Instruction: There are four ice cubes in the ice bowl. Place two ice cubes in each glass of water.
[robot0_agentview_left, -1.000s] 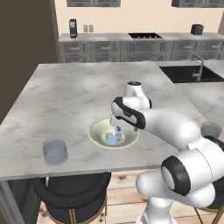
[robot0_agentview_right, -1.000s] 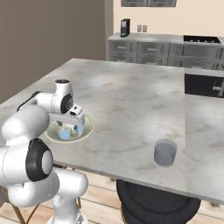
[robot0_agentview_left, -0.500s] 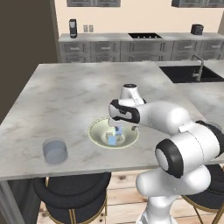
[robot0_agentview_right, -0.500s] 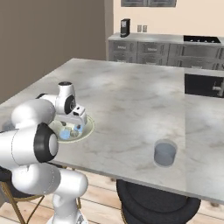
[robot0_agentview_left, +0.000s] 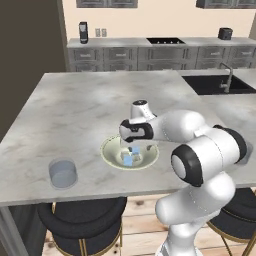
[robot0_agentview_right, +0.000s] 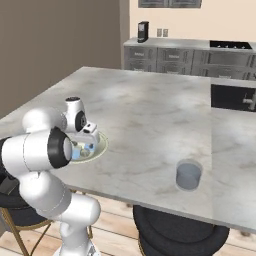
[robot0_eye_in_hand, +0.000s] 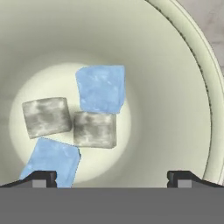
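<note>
Hand (robot0_eye_in_hand: 112, 177), released and spread wide, hangs above the ice bowl (robot0_eye_in_hand: 183, 78), yet to straddle a cube. All four ice cubes (robot0_eye_in_hand: 95, 130) cluster at its 10 o'clock, none taken.

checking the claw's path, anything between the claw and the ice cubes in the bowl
Nothing: in the hand view the open claw looks straight at four ice cubes in the ice bowl.
</note>
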